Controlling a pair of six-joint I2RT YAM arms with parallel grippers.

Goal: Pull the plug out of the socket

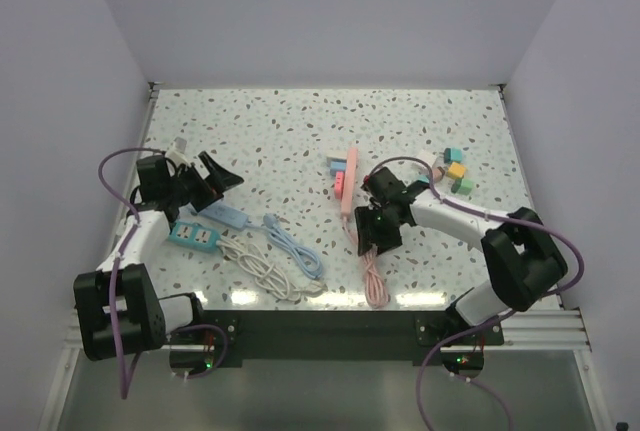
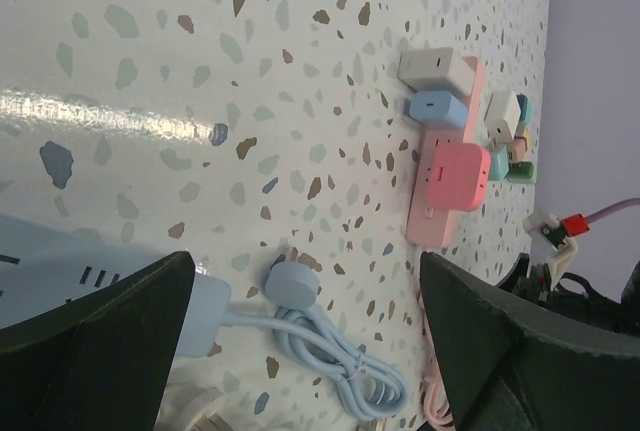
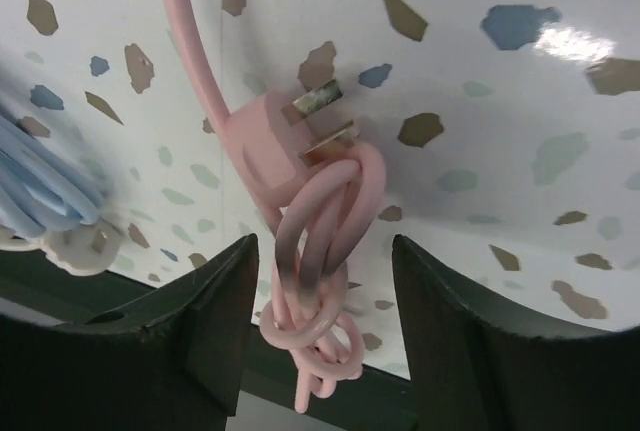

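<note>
Three plugs sit in the pink power strip (image 2: pixel 428 223), which lies just right of the middle of the table (image 1: pixel 300 121) and runs toward the far edge: a white plug (image 2: pixel 437 68), a blue plug (image 2: pixel 437 109) and a pink plug (image 2: pixel 455 174). Each looks like a light, rigid, smooth plastic block held only by its pins. It is best pinched across its flat sides and drawn straight out, though the strip may lift with it. The right gripper (image 3: pixel 320 311) hangs about half open toward the near edge, over the strip's loose mains plug (image 3: pixel 265 146) and knotted cord (image 3: pixel 320 221), pinching nothing. The left gripper (image 2: pixel 300 341), spread and empty, hovers near the left edge above a blue power strip (image 2: pixel 50 271).
</note>
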